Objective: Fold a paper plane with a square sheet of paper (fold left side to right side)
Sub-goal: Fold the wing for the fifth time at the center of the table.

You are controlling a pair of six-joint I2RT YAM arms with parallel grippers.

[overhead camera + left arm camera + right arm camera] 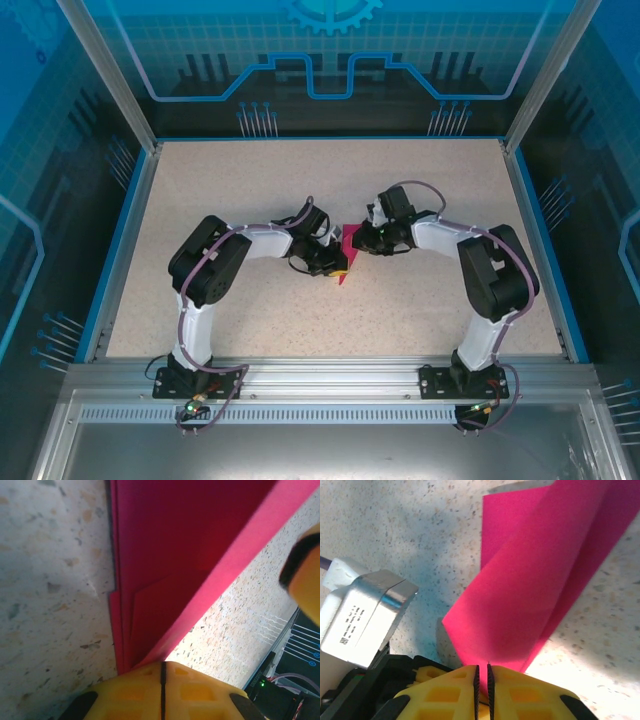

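Note:
The magenta-pink sheet of paper point(350, 242) lies mid-table, folded into a narrow, layered paper plane shape with its tip toward the arms. In the left wrist view one flap point(235, 555) rises off the flat layers point(150, 555). My left gripper point(162, 667) is shut, its yellow fingertips pinching that flap's near corner. My right gripper point(482, 669) is shut on another lifted flap point(535, 595), with paper showing in the thin gap between its jaws. From above, the left gripper point(338, 265) and right gripper point(365, 240) meet over the paper from either side.
The speckled beige table point(250, 320) is bordered by a blue rim and an aluminium frame point(320, 375). A yellow finger of the right gripper point(305, 580) shows at the edge of the left wrist view. The left wrist's grey housing point(360, 615) sits close beside the right gripper.

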